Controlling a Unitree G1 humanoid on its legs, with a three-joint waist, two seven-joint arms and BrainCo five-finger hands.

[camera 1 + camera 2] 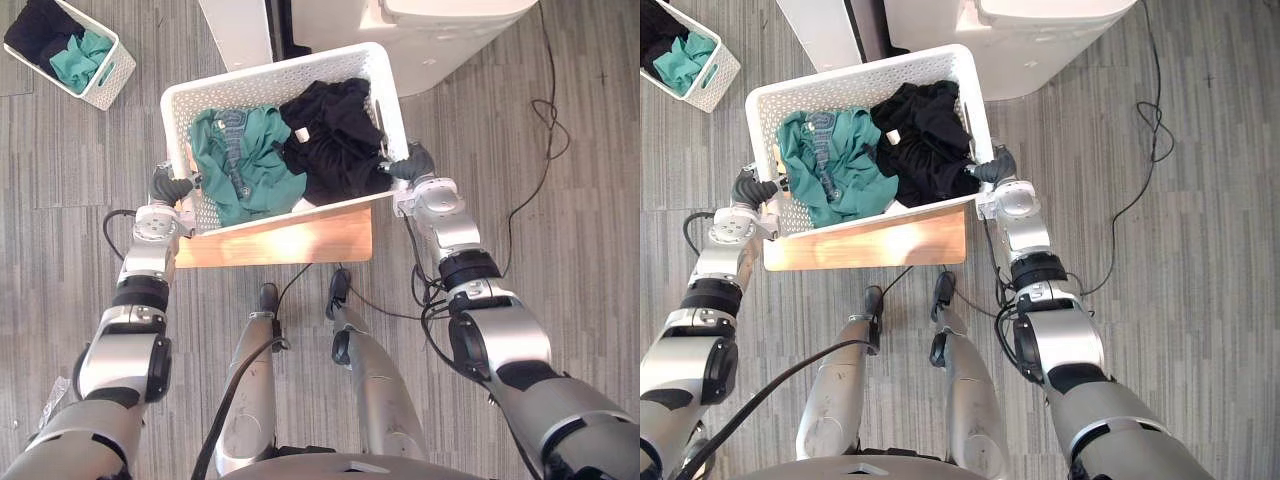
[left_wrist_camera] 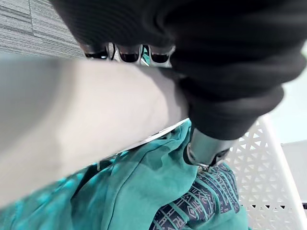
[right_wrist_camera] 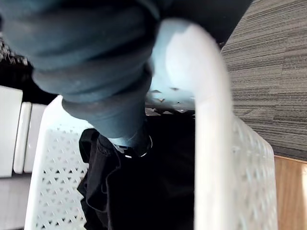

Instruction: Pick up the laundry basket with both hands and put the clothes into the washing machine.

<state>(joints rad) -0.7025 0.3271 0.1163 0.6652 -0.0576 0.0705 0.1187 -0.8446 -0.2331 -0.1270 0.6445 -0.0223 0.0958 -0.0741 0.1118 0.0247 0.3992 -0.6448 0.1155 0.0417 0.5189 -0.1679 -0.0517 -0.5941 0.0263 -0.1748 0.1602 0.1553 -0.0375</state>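
So, closest to the robot there's a wooden bench (image 1: pixel 300 242), and the laundry basket (image 1: pixel 280 75) sits on it or just off it, hard to tell which. The left hand (image 1: pixel 170 186) is clamped on the left rim, fingertips (image 2: pixel 129 56) outside and thumb inside by the teal clothes (image 1: pixel 245 165). The right hand (image 1: pixel 412 163) pinches the right rim next to the black clothes (image 1: pixel 335 140). The grab step looks done. Next would be a level lift toward the washing machine (image 1: pixel 450 30) just beyond.

White laundry basket (image 1: pixel 270 80), apparently upright, holds teal clothes (image 1: pixel 245 165), black clothes (image 1: pixel 335 140).
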